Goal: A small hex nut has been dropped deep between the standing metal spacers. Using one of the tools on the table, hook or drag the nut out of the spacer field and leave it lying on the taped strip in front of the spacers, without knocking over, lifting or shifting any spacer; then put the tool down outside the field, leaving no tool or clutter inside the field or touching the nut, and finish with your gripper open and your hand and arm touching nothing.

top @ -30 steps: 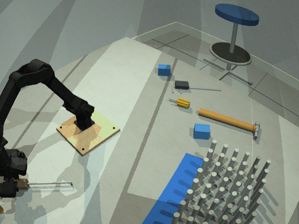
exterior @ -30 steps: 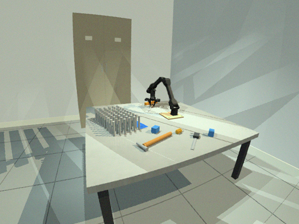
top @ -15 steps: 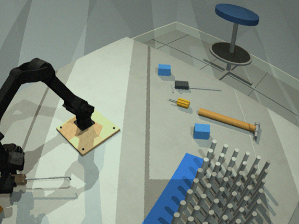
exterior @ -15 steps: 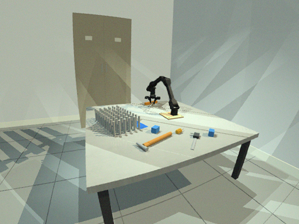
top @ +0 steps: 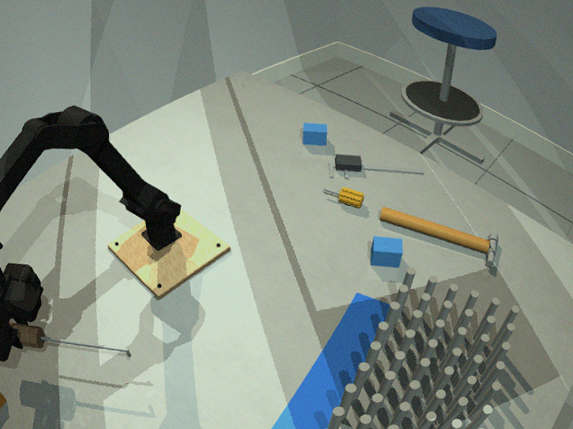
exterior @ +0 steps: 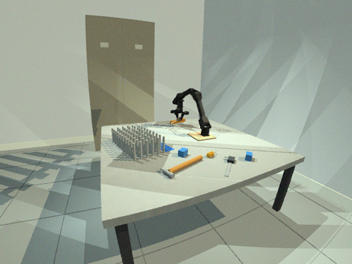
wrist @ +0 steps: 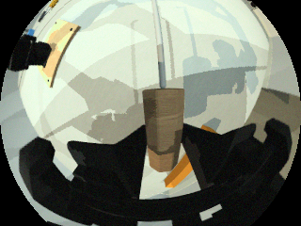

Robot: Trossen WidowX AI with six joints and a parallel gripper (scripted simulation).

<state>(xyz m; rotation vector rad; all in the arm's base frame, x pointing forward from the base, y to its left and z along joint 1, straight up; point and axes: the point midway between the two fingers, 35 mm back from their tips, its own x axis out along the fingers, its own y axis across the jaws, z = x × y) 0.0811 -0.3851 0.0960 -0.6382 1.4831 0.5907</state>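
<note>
Surface point(top: 207, 136): carries everything.
Spacers point(top: 423, 355): a dense standing field, well away from the arm's base plate point(top: 211, 249); a swung rod could tip the outer posts.
Strip point(top: 331, 368): blue tape along the field's base-plate side.
Gripper point(top: 8, 342): clenched on the hook's brown handle, far from the spacers.
Hook point(top: 88, 346): long thin rod (bent tip); a grip so far back could let it droop or twist.
Nut: not visible among the spacers.
</note>
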